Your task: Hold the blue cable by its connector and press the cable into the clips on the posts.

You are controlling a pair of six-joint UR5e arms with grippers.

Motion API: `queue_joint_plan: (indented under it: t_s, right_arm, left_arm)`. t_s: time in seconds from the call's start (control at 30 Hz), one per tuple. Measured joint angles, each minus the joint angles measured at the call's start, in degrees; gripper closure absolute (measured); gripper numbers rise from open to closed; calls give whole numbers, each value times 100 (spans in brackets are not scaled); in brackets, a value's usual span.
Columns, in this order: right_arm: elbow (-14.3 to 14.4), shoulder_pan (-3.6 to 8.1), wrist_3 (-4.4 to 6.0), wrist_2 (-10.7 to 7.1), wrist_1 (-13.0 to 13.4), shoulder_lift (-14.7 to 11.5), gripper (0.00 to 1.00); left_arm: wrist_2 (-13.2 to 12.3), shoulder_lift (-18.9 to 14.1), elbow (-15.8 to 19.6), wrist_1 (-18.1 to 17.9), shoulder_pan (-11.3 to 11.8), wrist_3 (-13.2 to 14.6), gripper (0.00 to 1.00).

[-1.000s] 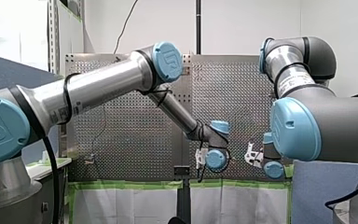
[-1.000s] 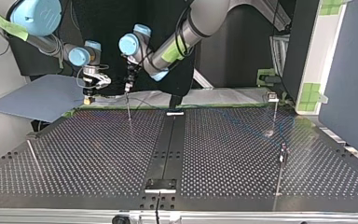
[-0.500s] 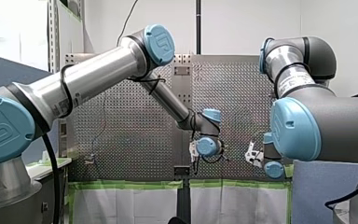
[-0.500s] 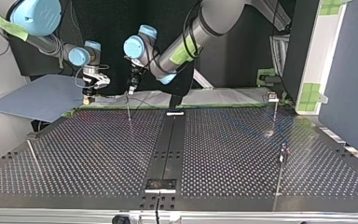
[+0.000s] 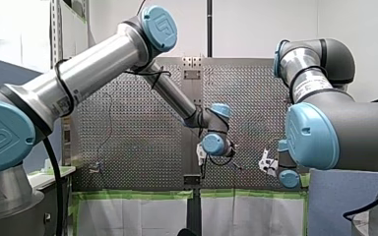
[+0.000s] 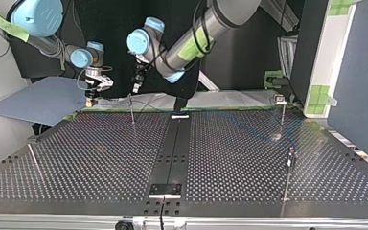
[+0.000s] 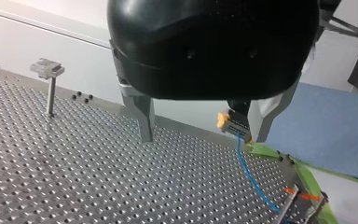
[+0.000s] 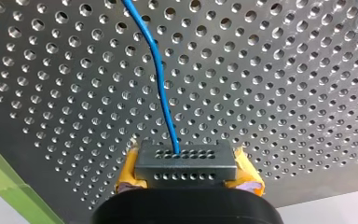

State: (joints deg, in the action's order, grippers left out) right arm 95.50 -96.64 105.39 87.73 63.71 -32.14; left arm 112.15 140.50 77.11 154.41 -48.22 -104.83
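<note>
- Perforated table (image 6: 239, 158) across the lower top view, near edge cut off; in the front view largely in plain sight between both arms.
- My left arm (image 5: 103, 64) reaching in from the front view's left, past the middle, base cut off at the edge.
- My right arm (image 5: 334, 128) bulking at the front view's right, elbow masking the table behind it.
- Left gripper (image 7: 203, 137) with metal fingers (image 7: 142, 114) spread wide and nothing between them, hanging above the table; upper parts hidden under its own black housing.
- Right gripper (image 8: 185, 176) clenched on the connector (image 8: 185, 161), yellow pads (image 8: 128, 173) pressed to either side; body cut off at the edge.
- Upright posts (image 6: 132, 111) scattered well apart; thin and hard to read in the top view.
- One post with a clip (image 7: 50, 91) off to the side of the left gripper; another clip (image 7: 303, 207) near the cable, cut off, detail unclear.
- Blue cable (image 8: 161, 79) running from the connector away over the table, far end out of sight; barely traceable in the top view.
- Connector: grey block held above the table near its edge, just beyond the left gripper's finger in the left wrist view.
</note>
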Motion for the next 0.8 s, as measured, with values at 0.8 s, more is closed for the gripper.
queue_joint_plan:
  t_s: [0.8]
  right_arm:
    - [7, 67, 8, -102, -104, -202, 100]
  left_arm:
    - [209, -1226, 1227, -72, -23, -29, 0]
